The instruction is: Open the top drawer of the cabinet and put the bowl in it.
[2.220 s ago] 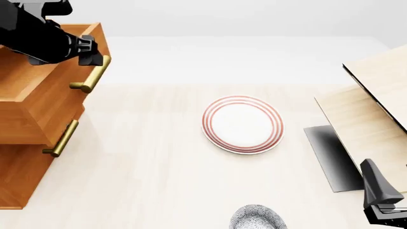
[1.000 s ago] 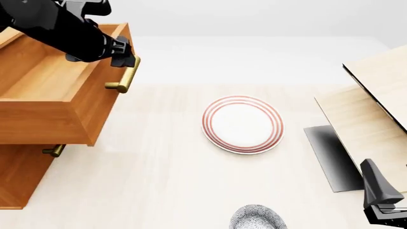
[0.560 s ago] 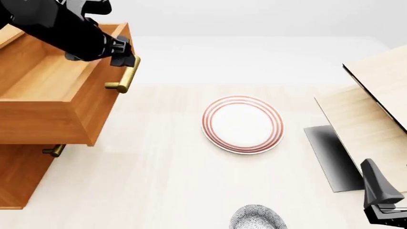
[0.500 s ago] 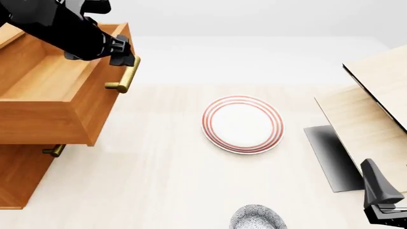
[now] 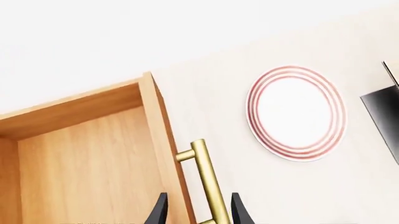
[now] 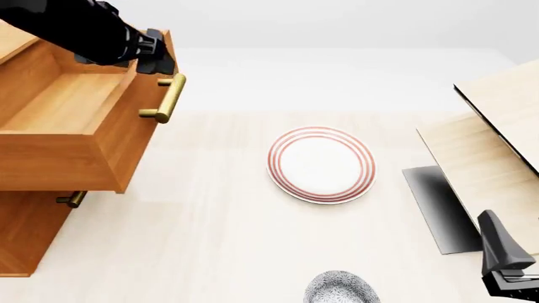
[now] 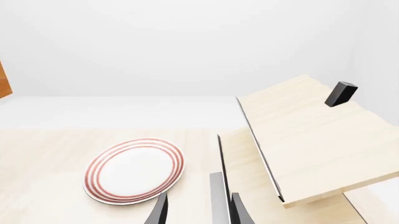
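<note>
The cabinet stands at the left. Its top drawer is pulled out, and its inside shows nothing in it. The brass handle is free. My left gripper is open, just above and behind the handle's far end. In the left wrist view the left gripper straddles the handle without touching it. The speckled bowl sits at the table's near edge, partly cut off. My right gripper is open and empty at the near right, right of the bowl.
A flat white plate with red rings lies mid-table, also in the right wrist view. Pale wood panels and a dark grey sheet stand at the right. The second drawer's handle peeks out below.
The top drawer was pulled out to the right by its handle. In the last half second my left gripper let go of the handle and moved up and back; the drawer stayed open.
</note>
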Available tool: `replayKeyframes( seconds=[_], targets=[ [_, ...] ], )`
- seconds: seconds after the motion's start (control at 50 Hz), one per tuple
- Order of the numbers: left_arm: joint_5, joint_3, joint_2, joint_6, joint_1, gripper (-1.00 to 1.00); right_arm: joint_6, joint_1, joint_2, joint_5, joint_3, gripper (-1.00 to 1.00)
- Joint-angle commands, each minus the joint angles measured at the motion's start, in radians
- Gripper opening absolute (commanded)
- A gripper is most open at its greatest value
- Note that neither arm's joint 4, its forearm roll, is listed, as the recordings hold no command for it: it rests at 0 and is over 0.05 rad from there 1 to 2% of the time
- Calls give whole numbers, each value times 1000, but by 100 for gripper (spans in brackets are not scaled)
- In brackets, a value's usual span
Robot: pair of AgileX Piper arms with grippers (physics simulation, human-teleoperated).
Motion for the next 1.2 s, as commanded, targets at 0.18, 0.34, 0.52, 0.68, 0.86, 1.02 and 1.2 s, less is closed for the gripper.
replayKeyframes(
  seconds=[0.18,0.34,0.52,0.68,0.86,1.02,1.2],
  targets=[
    [40,-21,-67,46,7,100,0,0,-2,2,1,100],
    [64,-41,-86,65,4,100,0,0,-3,2,1,100],
    [78,-55,-116,73,-18,100,0,0,-2,1,1,100],
    [79,-31,-156,123,-36,100,1,-1,-2,1,1,100],
    [58,-9,-187,206,-104,100,0,0,-2,1,1,100],
    [54,12,-208,219,-155,100,0,0,-2,1,1,100],
    [47,7,-229,221,-236,100,0,0,-2,1,1,100]
  ],
)
